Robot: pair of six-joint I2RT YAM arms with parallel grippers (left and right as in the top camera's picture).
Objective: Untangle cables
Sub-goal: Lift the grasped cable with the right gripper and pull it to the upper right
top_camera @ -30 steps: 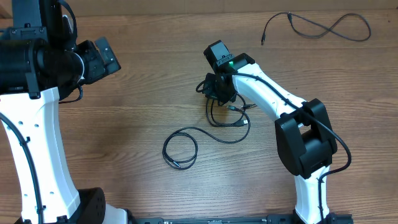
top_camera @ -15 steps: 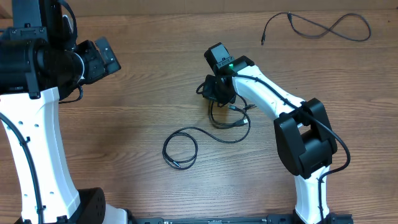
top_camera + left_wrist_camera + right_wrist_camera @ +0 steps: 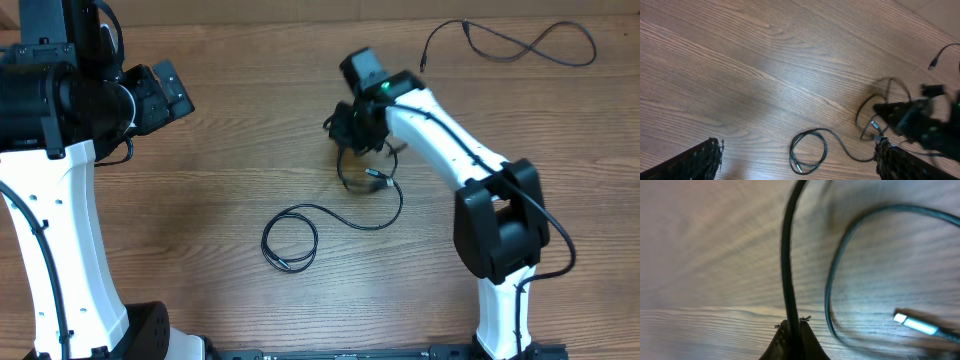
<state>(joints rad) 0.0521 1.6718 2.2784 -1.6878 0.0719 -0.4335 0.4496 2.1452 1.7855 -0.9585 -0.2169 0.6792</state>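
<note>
My right claw [image 3: 791,329] is pinched shut on one black cord [image 3: 788,250]. The tangle [image 3: 372,180] sits just under it, near the middle of the table [image 3: 200,200]. I think I should pull slowly and gently, so the loops slide apart and no knot gets tight. My left claw [image 3: 168,92] is wide open, holding nothing, far off.

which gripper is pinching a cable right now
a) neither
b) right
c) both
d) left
B: in the right wrist view the right gripper has its fingertips closed on a thin black cable, while the left gripper is open and held off to the side, holding nothing.
</note>
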